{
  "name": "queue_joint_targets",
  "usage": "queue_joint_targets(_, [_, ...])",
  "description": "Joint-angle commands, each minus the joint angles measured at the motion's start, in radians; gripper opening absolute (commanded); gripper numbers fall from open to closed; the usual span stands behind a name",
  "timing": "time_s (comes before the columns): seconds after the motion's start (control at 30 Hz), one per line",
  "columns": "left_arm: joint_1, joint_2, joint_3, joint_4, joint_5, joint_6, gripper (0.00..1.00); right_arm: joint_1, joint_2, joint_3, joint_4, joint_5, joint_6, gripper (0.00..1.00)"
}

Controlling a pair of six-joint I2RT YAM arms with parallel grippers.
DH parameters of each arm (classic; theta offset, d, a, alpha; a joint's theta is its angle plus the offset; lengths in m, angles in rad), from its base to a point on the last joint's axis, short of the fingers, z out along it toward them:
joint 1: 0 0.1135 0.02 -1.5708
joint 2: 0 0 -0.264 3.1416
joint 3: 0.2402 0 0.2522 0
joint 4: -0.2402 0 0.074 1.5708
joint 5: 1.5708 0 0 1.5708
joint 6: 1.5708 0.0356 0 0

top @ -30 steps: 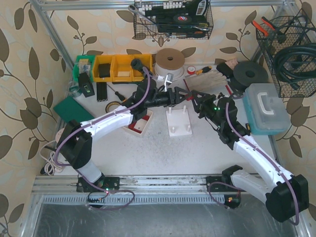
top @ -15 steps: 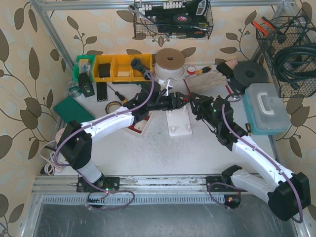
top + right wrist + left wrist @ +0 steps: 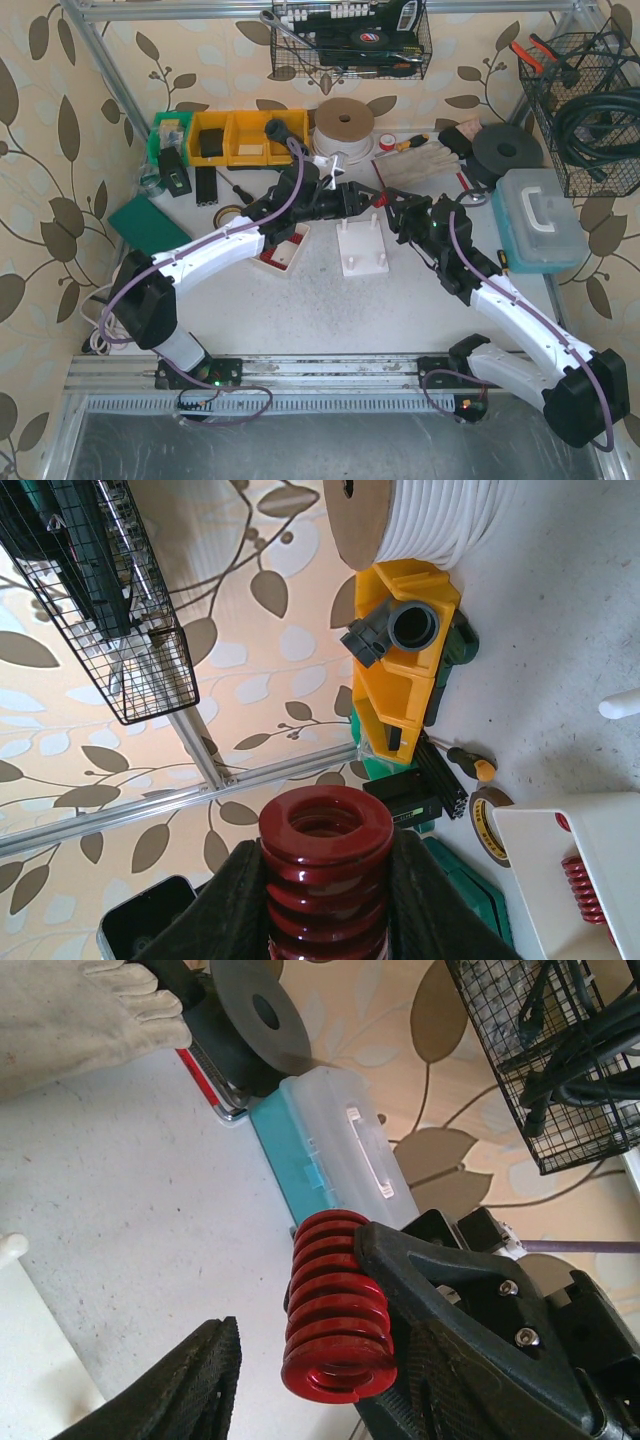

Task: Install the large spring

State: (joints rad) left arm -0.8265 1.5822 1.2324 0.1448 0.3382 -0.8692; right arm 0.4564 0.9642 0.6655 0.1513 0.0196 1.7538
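Table bearing white peg fixture at centre of top view. Both grippers meeting just above fixture in that frame. Right gripper pinching large red spring by its coils, open spring end facing wrist camera. Left gripper standing spread, fingers sitting either side of spring's free end; lower-left finger staying clear of coils.

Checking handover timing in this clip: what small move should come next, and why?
Probably close the left gripper on the large spring. The right gripper already clamps it, and the left wrist view shows a left finger standing off the coils with a gap, so the left is open and has no hold yet.
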Motion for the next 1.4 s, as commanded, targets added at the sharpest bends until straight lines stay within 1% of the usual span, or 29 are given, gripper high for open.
queue_joint_targets(0.0, [-0.005, -0.023, 0.036, 0.015, 0.01, 0.005, 0.52, 0.005, -0.019, 0.024, 0.007, 0.02, 0.002, 0.0])
queue_joint_targets(0.17, [-0.006, -0.017, 0.034, 0.006, 0.047, 0.019, 0.58, 0.006, -0.017, 0.023, 0.005, 0.012, 0.012, 0.0])
queue_joint_targets(0.33, [-0.008, -0.021, 0.012, 0.006, 0.02, 0.029, 0.59, 0.013, -0.003, 0.045, -0.011, 0.005, 0.034, 0.0])
queue_joint_targets(0.5, [-0.022, -0.004, 0.05, -0.021, 0.014, 0.053, 0.59, 0.029, -0.006, 0.082, -0.078, 0.039, 0.034, 0.0])
queue_joint_targets(0.6, [-0.027, 0.002, 0.056, -0.021, 0.018, 0.056, 0.58, 0.038, 0.002, 0.086, -0.075, 0.05, 0.038, 0.0])
queue_joint_targets(0.83, [-0.034, -0.008, 0.042, -0.018, 0.01, 0.053, 0.52, 0.057, 0.024, 0.092, -0.055, 0.065, 0.043, 0.0])
queue_joint_targets(0.93, [-0.035, -0.008, 0.049, -0.029, 0.013, 0.059, 0.42, 0.06, 0.021, 0.094, -0.056, 0.076, 0.041, 0.0])
queue_joint_targets(1.17, [-0.034, -0.011, 0.048, -0.034, 0.012, 0.056, 0.27, 0.062, 0.014, 0.093, -0.06, 0.084, 0.034, 0.0])
queue_joint_targets(1.3, [-0.034, -0.01, 0.05, -0.038, 0.01, 0.056, 0.22, 0.064, 0.011, 0.088, -0.061, 0.08, 0.033, 0.0])
queue_joint_targets(1.37, [-0.034, -0.01, 0.05, -0.04, 0.01, 0.056, 0.21, 0.067, 0.009, 0.085, -0.061, 0.081, 0.03, 0.0])
